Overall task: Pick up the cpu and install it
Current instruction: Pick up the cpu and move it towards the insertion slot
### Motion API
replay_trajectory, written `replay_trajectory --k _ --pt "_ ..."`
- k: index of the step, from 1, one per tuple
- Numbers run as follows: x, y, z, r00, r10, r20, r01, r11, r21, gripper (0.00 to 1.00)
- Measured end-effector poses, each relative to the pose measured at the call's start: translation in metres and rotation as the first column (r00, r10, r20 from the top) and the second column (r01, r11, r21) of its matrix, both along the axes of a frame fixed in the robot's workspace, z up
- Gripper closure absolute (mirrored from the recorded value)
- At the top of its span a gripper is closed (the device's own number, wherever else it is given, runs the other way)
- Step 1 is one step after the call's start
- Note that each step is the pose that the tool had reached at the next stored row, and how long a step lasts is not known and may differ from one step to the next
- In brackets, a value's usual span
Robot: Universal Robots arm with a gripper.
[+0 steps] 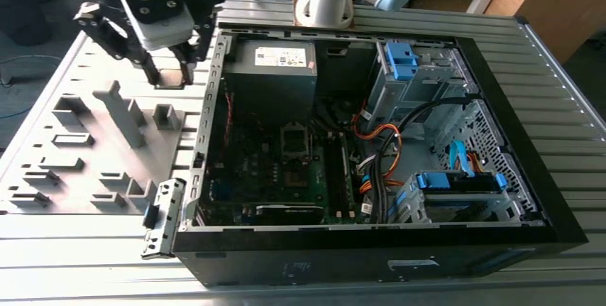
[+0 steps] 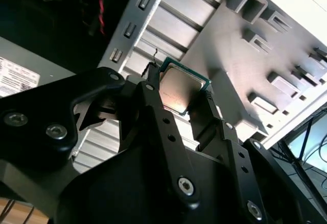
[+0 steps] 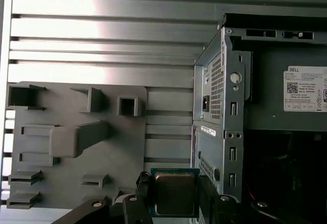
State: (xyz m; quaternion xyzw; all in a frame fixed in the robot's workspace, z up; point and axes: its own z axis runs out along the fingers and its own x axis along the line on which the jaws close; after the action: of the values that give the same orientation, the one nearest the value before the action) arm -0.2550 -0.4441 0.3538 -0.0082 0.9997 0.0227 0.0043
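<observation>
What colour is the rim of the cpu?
The cpu rim is teal green, clearest in the second wrist view.

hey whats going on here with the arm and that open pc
The robot arm's gripper is shut on the cpu, with one finger on each side of the small chip. It is over the slatted table beside the grey fixture tray, at the exterior view's left of the open computer case. The cpu is outside the case, so it is not yet installed.
</observation>
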Motion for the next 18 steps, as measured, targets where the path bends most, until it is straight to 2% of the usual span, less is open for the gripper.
replay_trajectory --k 18 --pt "0.0518 0.0000 -0.0008 1.0000 0.000 0.0000 0.000 1.0000 0.0001 0.53"
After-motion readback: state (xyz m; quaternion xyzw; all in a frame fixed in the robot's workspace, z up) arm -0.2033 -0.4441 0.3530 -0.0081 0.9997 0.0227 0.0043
